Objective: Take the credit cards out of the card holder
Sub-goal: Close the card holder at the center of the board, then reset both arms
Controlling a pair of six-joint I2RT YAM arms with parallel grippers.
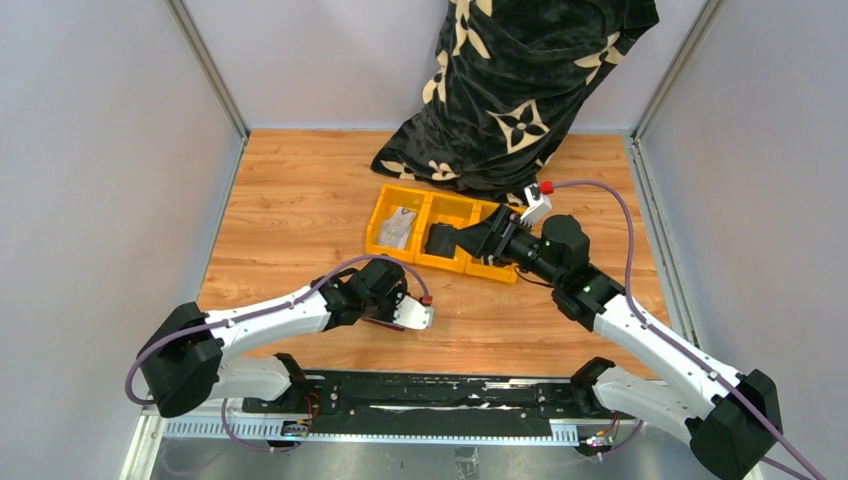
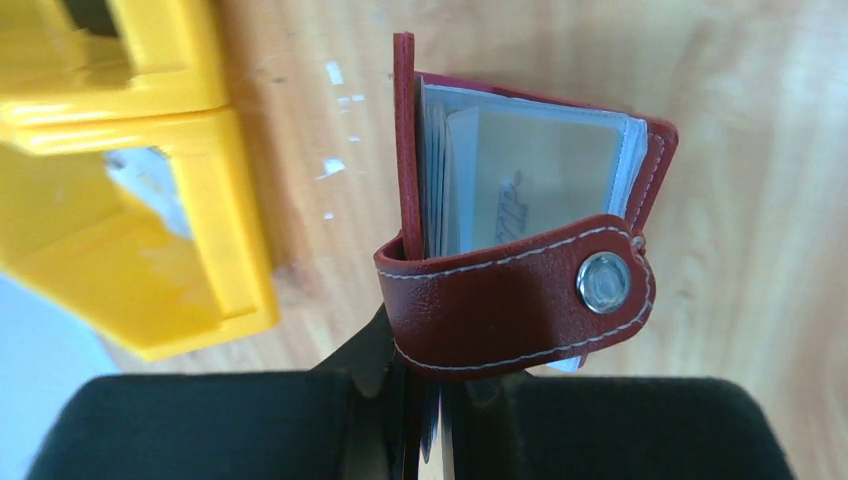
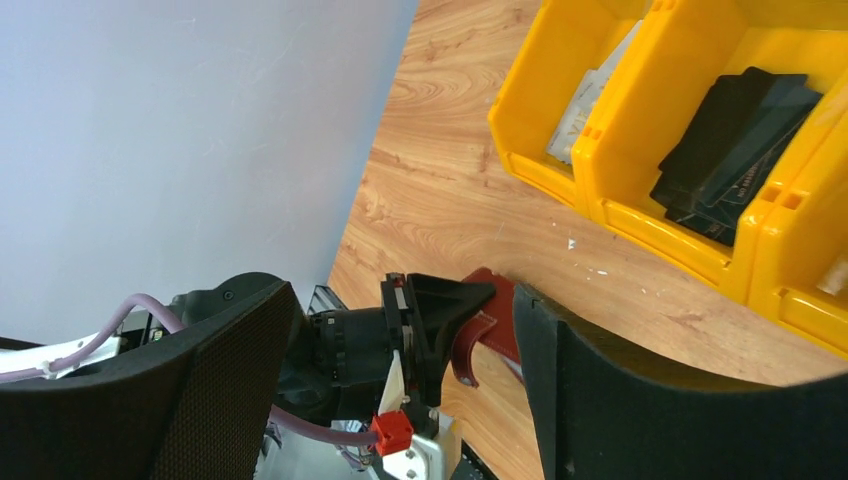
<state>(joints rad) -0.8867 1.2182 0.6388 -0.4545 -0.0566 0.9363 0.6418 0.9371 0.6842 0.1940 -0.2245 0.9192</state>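
Observation:
The dark red card holder (image 2: 520, 295) hangs in my left gripper (image 2: 430, 420), whose jaws are shut on its lower edge. Its snap strap curls across the front, and credit cards (image 2: 545, 170) sit in clear sleeves inside. From above, my left gripper (image 1: 395, 305) covers most of it. My right gripper (image 1: 462, 238) hovers open over the yellow bin (image 1: 381, 222), holding nothing. In the right wrist view the card holder (image 3: 495, 325) shows between the open gripper's (image 3: 400, 300) fingers, farther off. Some grey-white cards lie in the bin's left compartment.
A few flat black cards lie in the yellow bin's (image 3: 620, 195) middle compartment. A black patterned cloth (image 1: 520, 80) is heaped against the back wall, just behind the bin. Grey walls close in both sides of the wooden table (image 1: 300, 200).

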